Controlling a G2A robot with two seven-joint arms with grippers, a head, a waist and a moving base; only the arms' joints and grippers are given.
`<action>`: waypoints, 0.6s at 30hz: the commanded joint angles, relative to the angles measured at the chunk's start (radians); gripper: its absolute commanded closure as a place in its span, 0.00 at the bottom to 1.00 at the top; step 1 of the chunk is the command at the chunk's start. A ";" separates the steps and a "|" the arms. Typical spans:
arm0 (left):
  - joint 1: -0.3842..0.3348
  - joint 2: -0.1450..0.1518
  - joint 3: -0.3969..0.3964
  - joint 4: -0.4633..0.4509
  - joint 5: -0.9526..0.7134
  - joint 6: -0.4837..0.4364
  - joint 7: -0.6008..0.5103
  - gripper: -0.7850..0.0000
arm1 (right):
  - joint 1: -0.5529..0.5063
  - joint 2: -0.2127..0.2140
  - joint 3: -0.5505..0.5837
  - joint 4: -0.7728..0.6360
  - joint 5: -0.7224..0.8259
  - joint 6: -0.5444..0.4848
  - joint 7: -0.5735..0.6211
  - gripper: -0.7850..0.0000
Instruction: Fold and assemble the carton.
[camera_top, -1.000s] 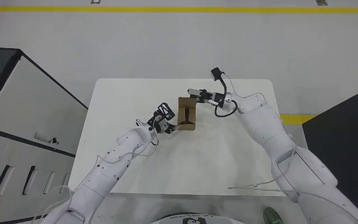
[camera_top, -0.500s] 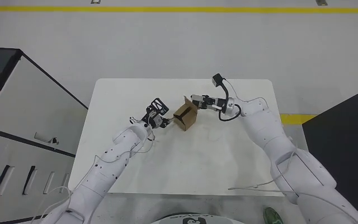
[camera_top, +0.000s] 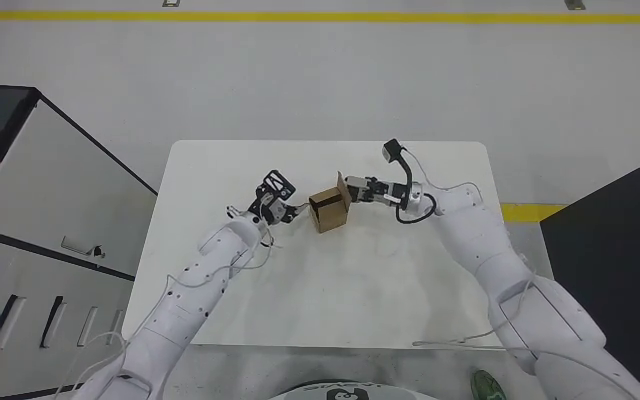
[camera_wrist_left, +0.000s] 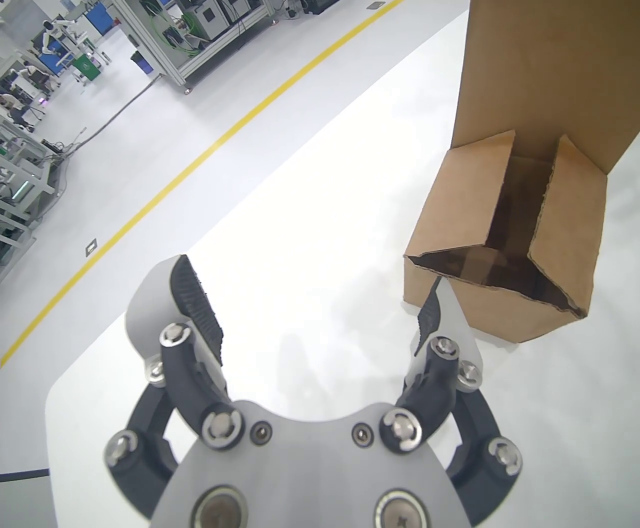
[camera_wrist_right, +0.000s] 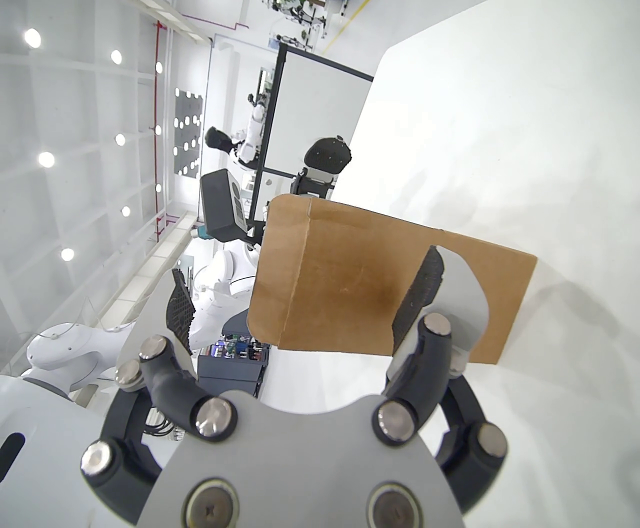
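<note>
Top view shows the carton (camera_top: 328, 210) mid-bench (camera_top: 400, 290), its open end toward the spread left tool (camera_top: 292, 212) just beside it, with the spread right tool (camera_top: 357, 189) at its raised flap (camera_top: 342, 184).

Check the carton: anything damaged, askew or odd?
Nothing torn or crushed. The carton sits skewed to the table edges, one end open, one flap upright. A darker patch on that flap, by the right gripper, may be only shadow.
</note>
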 joint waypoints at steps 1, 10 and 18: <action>0.010 0.005 -0.013 -0.014 -0.004 -0.041 -0.005 0.38 | -0.006 0.009 0.013 -0.014 0.005 0.000 0.000 0.00; 0.037 0.021 -0.035 -0.065 0.056 -0.117 -0.005 1.00 | -0.021 0.049 0.065 -0.068 -0.033 -0.014 -0.014 0.00; 0.057 0.025 -0.054 -0.067 0.019 -0.161 -0.066 1.00 | -0.021 0.049 0.065 -0.068 -0.033 -0.014 -0.014 0.00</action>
